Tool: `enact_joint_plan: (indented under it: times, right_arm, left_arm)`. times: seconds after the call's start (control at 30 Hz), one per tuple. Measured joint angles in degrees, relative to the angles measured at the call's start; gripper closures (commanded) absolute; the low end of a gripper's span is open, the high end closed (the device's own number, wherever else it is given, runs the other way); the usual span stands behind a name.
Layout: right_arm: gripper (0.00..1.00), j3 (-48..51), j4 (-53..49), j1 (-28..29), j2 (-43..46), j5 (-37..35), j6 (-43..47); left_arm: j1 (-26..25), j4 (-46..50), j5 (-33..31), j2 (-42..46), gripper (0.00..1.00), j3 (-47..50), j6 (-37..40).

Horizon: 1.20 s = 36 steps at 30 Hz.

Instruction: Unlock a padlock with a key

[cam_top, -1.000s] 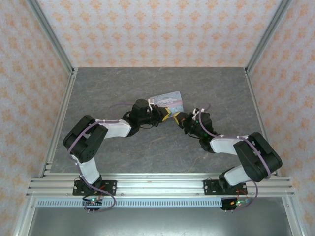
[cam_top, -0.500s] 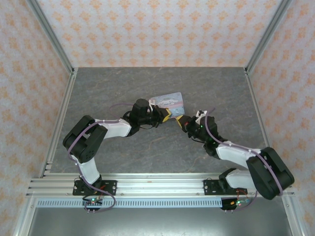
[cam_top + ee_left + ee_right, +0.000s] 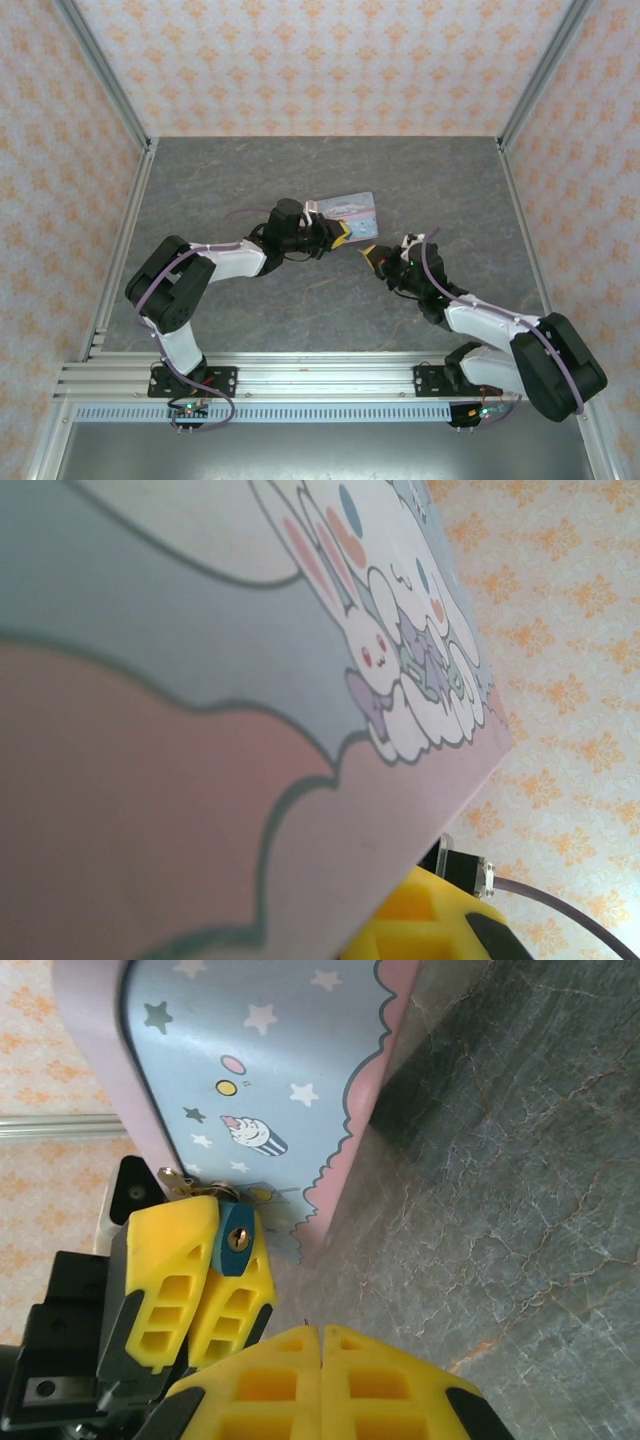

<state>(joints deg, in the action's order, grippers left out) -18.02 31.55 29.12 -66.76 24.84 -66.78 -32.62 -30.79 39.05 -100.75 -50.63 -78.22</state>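
The left gripper clamped the padlock, keyhole facing the closed right gripper, just right and nearer.

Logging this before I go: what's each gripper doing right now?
Left gripper: closed, holding the padlock.
Right gripper: closed; contents cannot be told.
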Motion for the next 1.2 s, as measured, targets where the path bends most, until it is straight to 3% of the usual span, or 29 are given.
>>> enact_joint_plan:
  times: [0.43,1.2]
  right_arm:
    - [1.00,-5.6,1.0,0.1,-7.6,0.2,0.0]
    - [1.00,-8.0,1.4,0.1,-9.2,0.2,0.0]
  left_arm:
    - [0.0,0.4,0.0,0.2,1.00,0.0,0.0]
    - [0.0,0.5,0.2,0.6,1.00,0.0,0.0]
